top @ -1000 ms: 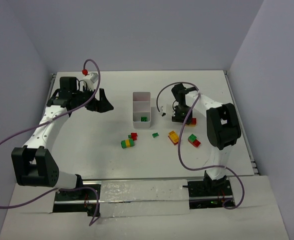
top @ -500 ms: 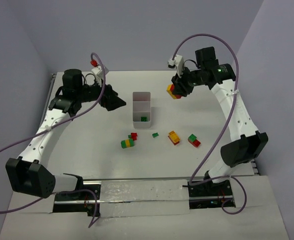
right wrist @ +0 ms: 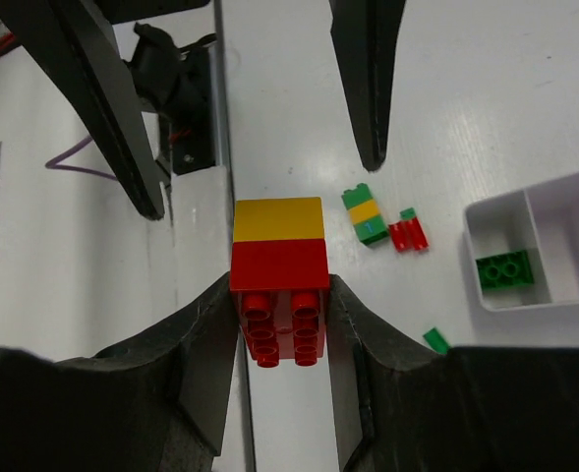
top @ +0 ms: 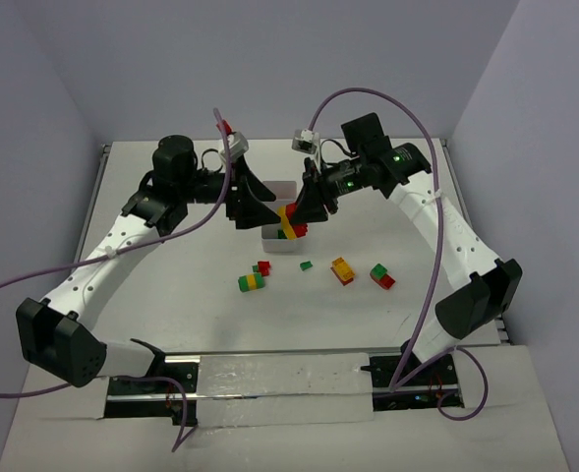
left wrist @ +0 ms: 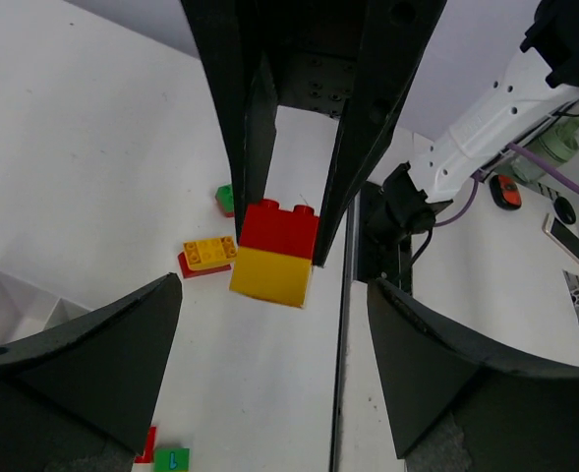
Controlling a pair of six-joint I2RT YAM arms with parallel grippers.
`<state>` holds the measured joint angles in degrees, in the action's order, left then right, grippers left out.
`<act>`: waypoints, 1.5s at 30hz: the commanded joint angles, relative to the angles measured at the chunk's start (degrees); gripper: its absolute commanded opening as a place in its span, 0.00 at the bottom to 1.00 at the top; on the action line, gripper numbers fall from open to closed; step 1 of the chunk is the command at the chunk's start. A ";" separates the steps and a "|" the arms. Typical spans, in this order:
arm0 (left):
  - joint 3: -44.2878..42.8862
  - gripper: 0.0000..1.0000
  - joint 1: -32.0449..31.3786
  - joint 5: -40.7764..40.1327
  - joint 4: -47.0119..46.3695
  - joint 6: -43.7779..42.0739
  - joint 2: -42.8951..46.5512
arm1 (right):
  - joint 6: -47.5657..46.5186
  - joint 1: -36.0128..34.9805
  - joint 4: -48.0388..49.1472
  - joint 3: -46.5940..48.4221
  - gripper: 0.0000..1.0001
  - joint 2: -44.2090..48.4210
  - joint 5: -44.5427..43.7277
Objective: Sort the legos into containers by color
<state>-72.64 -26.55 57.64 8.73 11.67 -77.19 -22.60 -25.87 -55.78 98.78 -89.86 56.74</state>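
Splitting a two-colour stack: the right hand (top: 301,212) pinches the red half of a red-and-yellow lego stack (right wrist: 279,251). The left hand (top: 264,206), spread wide and holding nothing, faces it and should next clamp the yellow half and pull.

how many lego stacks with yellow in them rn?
3. One red-yellow stack held in the right gripper's jaws; a green-yellow stack and a yellow-on-red stack on the table. More may be hidden behind the arms.

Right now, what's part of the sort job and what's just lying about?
Job: red-yellow stack in right gripper; white tray with green brick; green-yellow stack; red brick; small green brick; yellow-red stack; green-red stack.
Lying about: purple cables; phone.
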 commanded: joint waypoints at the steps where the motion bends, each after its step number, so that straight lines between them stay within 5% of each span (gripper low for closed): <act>1: -0.57 0.85 -1.85 2.37 -2.56 -1.16 -0.25 | 2.30 -0.86 2.15 -0.41 0.00 1.97 4.44; 10: -0.71 0.72 -3.32 1.67 -0.91 -2.96 -0.99 | 2.48 -1.15 1.75 0.18 0.00 2.11 5.17; 16: -0.48 0.52 -3.47 2.54 -1.45 -2.29 -1.40 | 2.11 -1.12 1.37 0.28 0.00 2.43 5.45; 19: -0.35 0.40 -3.42 3.22 -1.79 -1.64 -1.70 | 1.94 -1.16 1.19 0.55 0.00 2.41 5.26; 25: 0.14 0.00 -3.33 2.56 0.79 -2.81 -1.39 | 1.51 -0.04 1.20 0.80 0.00 2.76 3.82; 38: 4.88 0.00 3.70 -5.17 10.42 -14.89 1.25 | -3.57 9.80 -3.68 0.70 0.00 1.80 3.16; 41: 5.60 0.00 3.47 -12.61 5.62 -12.33 0.76 | -1.11 10.33 0.27 -1.03 0.00 2.03 -0.10; 45: 4.22 0.00 1.60 -32.16 -0.69 -5.71 -2.08 | 12.21 10.31 13.89 -6.47 0.00 3.83 -10.67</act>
<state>-66.60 -23.62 42.71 14.90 1.99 -77.31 -20.25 -15.70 -53.26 95.65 -88.87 54.91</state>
